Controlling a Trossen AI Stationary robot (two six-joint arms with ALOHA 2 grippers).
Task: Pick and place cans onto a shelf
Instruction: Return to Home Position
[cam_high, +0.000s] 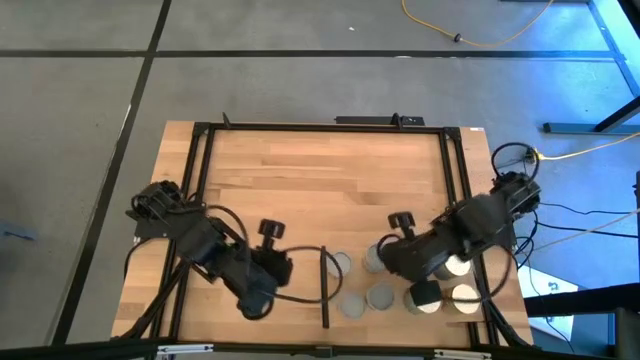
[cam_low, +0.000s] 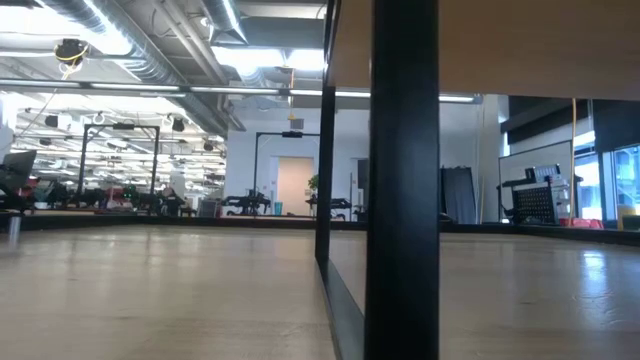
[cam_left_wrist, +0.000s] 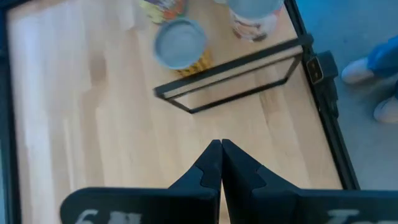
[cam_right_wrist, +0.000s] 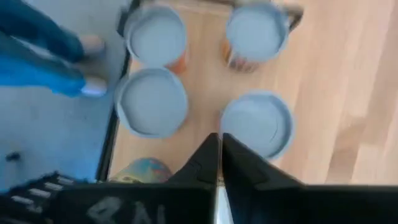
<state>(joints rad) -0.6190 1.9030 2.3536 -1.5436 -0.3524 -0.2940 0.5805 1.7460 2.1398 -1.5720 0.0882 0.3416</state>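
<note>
While the cans (cam_high: 380, 297) stand clustered beside the black strip (cam_high: 325, 287), probably on the shelf (cam_right_wrist: 208, 71), left gripper (cam_left_wrist: 221, 146) and right gripper (cam_right_wrist: 219, 138) hover pinched closed, empty.

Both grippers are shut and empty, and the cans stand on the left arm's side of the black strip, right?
No: the high view shows the cans on the right arm's side of the black strip. The left gripper and right gripper are indeed shut and empty.
</note>
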